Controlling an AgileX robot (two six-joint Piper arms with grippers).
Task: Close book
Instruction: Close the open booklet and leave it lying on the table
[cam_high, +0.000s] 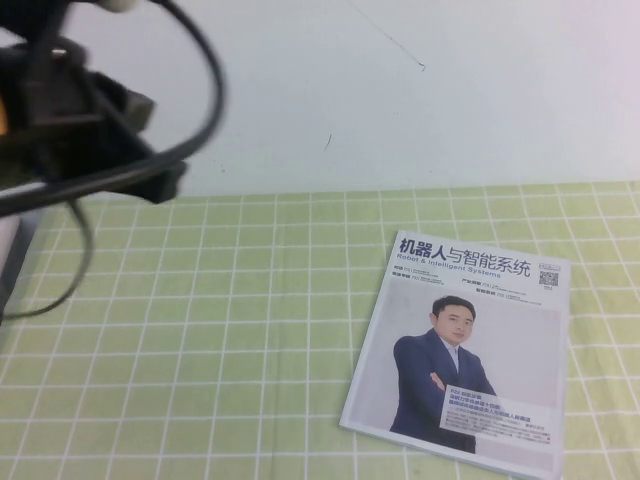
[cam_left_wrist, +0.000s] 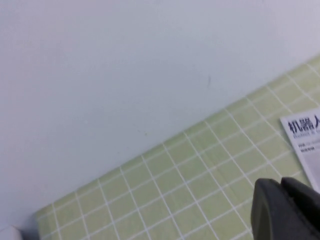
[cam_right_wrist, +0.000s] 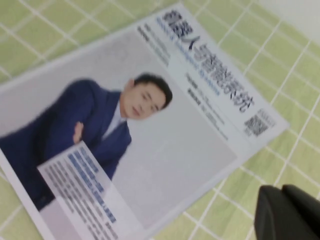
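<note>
Already shut, the book (cam_high: 460, 350) lies flat with its cover up on the green checked cloth (cam_high: 200, 330), toward the robot's right (the cover shows a man in a dark suit under a printed title). The left gripper (cam_left_wrist: 281, 192) hangs well away from the book, its fingers pressed together on nothing. The right gripper (cam_right_wrist: 282, 197) is held clear of the book, likewise closed and empty. The left arm (cam_high: 90, 130) sits raised at far left.
</note>
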